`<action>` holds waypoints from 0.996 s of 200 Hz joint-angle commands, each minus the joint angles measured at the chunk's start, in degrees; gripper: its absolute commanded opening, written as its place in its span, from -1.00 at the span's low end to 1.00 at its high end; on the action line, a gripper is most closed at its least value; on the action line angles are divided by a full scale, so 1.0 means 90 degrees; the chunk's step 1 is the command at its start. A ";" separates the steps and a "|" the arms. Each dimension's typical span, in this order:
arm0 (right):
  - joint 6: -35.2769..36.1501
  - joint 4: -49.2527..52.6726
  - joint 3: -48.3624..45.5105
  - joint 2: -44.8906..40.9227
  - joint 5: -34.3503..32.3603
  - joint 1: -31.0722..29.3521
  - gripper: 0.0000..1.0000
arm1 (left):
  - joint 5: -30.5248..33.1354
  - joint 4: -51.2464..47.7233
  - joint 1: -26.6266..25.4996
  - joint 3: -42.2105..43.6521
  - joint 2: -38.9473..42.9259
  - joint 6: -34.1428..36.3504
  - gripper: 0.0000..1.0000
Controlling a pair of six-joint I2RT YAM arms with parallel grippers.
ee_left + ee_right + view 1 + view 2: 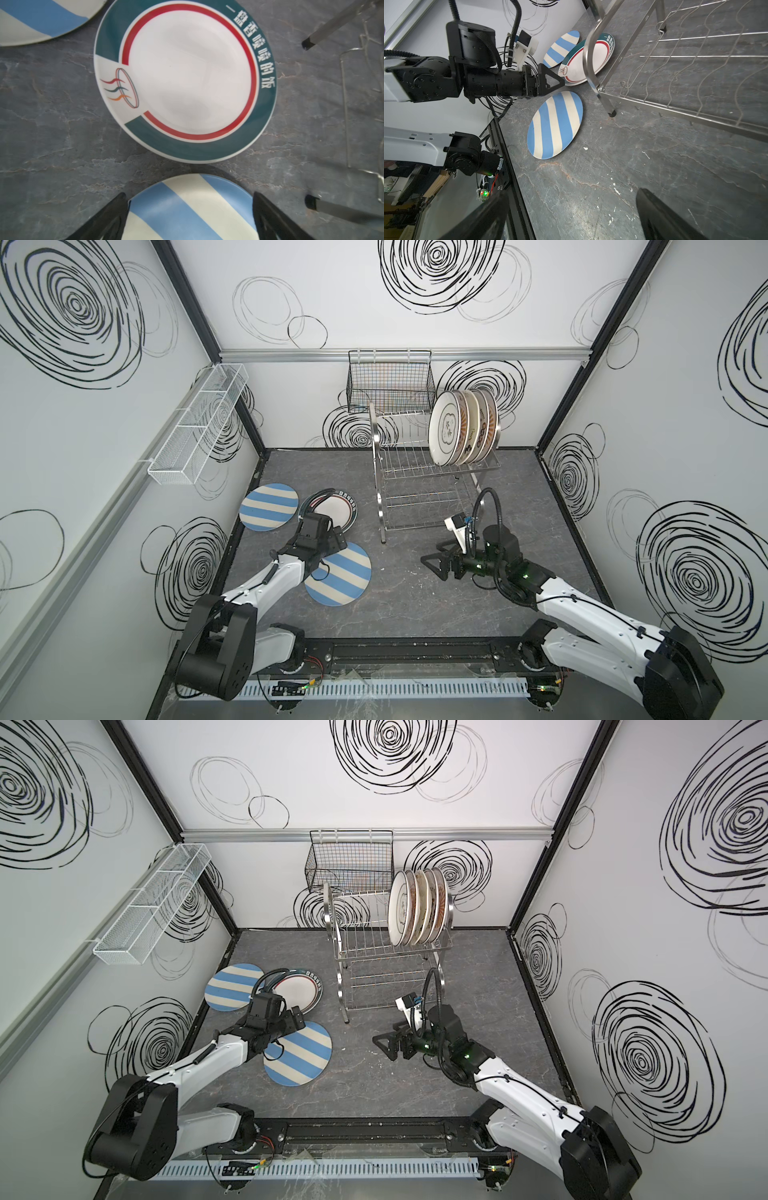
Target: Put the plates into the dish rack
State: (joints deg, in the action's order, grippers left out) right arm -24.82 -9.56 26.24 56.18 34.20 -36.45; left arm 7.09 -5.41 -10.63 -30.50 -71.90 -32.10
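Observation:
Several plates (461, 427) stand upright in the right end of the dish rack's (419, 472) upper tier, seen in both top views. Three plates lie flat on the table: a blue-and-cream striped one (269, 506) at the far left, a green-rimmed one (187, 79) beside it, and a nearer striped one (345, 576). My left gripper (189, 194) hovers open over the near striped plate's far edge, with its fingers (268, 216) wide on either side and nothing gripped. Well above bare table in front of the rack, my right gripper (432, 566) is open and empty.
A black wire basket (388, 381) hangs on the back wall behind the rack. A long white mesh basket (199, 423) is fixed to the left wall. The rack's legs (307, 43) stand close to the green-rimmed plate. A black rail (407, 651) runs along the table's front edge.

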 commanded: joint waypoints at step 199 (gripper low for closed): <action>-0.2510 -0.2331 -0.0265 0.2876 0.0341 -0.0870 0.92 | -0.1832 0.0921 -0.0145 0.1665 0.0865 -0.0957 0.92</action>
State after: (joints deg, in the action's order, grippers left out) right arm -42.35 -23.90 23.49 78.30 34.92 -43.07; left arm -6.61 5.15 -9.67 -17.87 -65.39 -36.75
